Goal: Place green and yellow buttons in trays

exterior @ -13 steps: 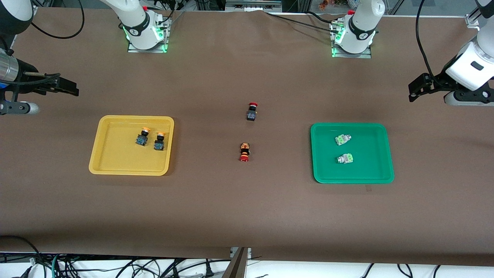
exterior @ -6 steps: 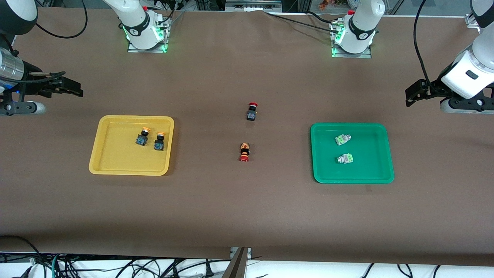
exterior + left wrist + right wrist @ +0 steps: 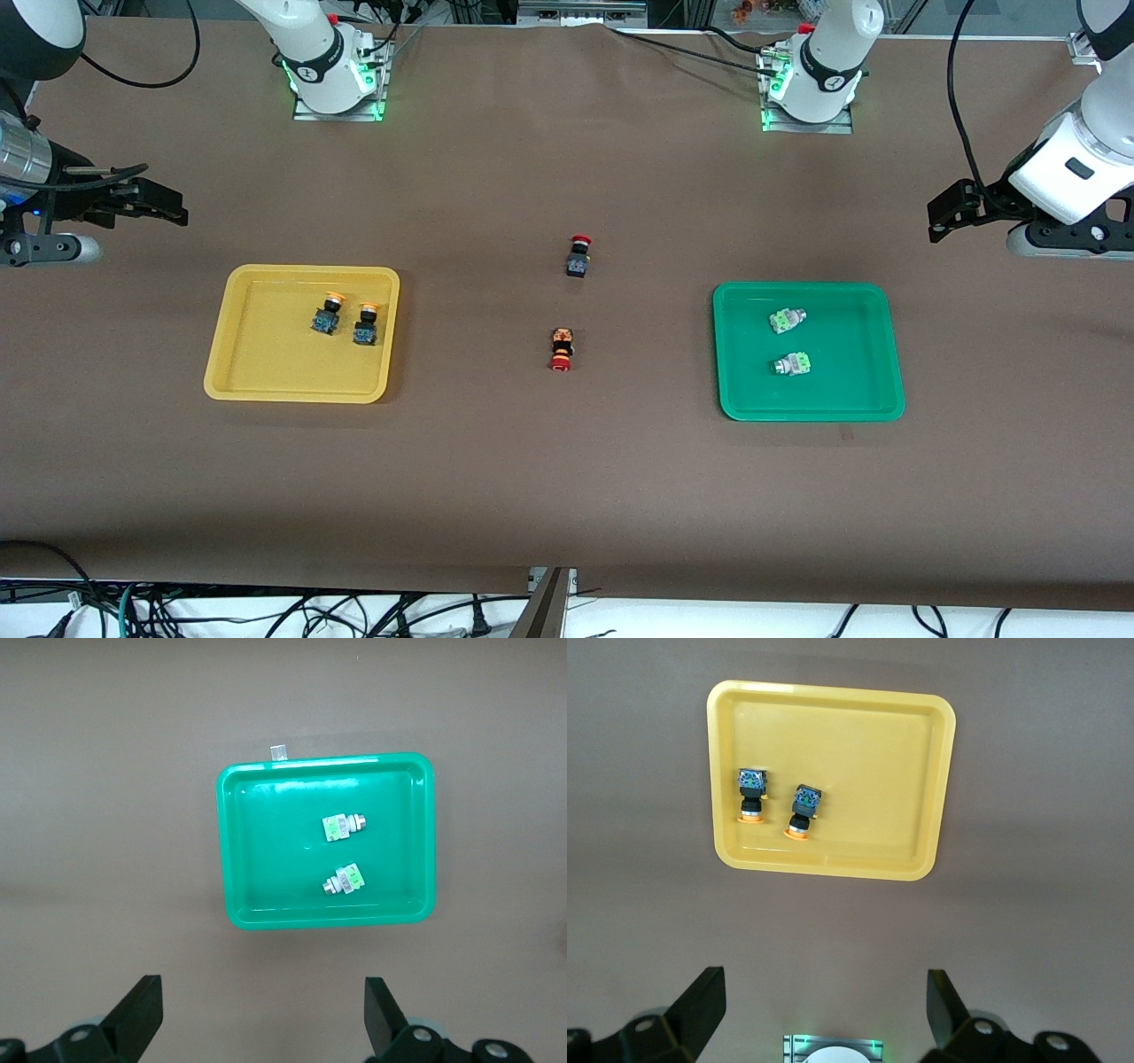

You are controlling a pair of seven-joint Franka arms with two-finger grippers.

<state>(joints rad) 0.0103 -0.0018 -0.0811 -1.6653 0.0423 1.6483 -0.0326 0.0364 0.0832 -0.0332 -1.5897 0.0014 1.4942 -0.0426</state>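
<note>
Robotics lab: bolted arm bases (image 3: 335, 84), dangling cables (image 3: 266, 611).

- Yellow tray (image 3: 266, 372), two yellow-orange-capped black-and-blue buttons (image 3: 326, 315)
- Green tray (image 3: 859, 390), two pale-green-capped silver-white buttons (image 3: 787, 320)
- Brown table (image 3: 567, 496), two red-capped black buttons (image 3: 578, 256)

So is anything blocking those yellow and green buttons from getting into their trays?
Nothing visible: both yellow buttons already lie in the yellow tray and both green buttons in the green tray. The left tool and right tool hang open, off to the table's ends.
</note>
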